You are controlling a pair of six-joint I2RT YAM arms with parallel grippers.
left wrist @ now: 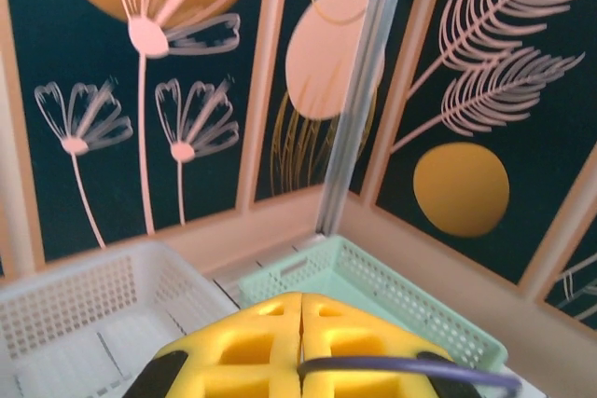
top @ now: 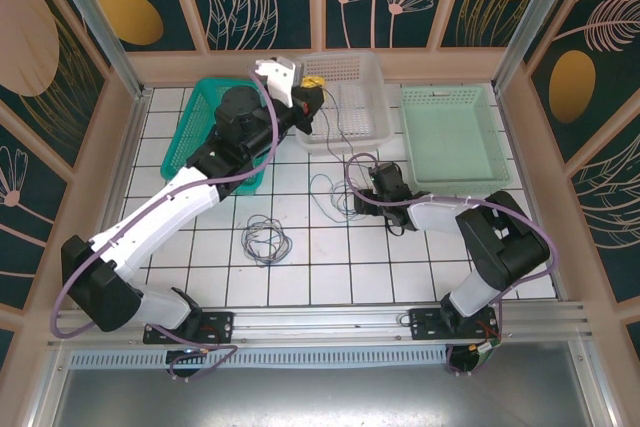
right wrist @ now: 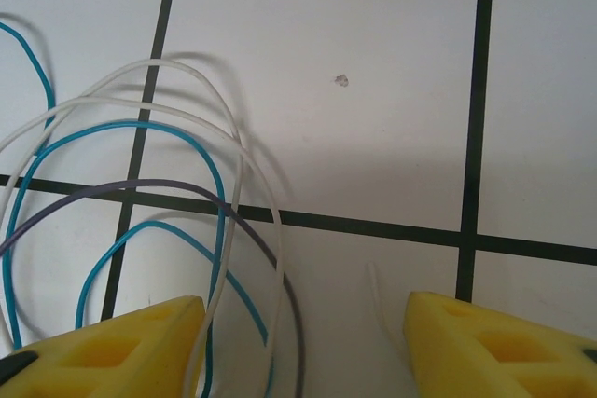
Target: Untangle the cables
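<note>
My right pincer stands open over the cables, thin white, blue, grey loops arching away; my left pincer clamps one dark strand.

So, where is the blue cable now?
Right wrist view, left side: the blue cable loops on the table beside the white cable, near the right tool.
</note>
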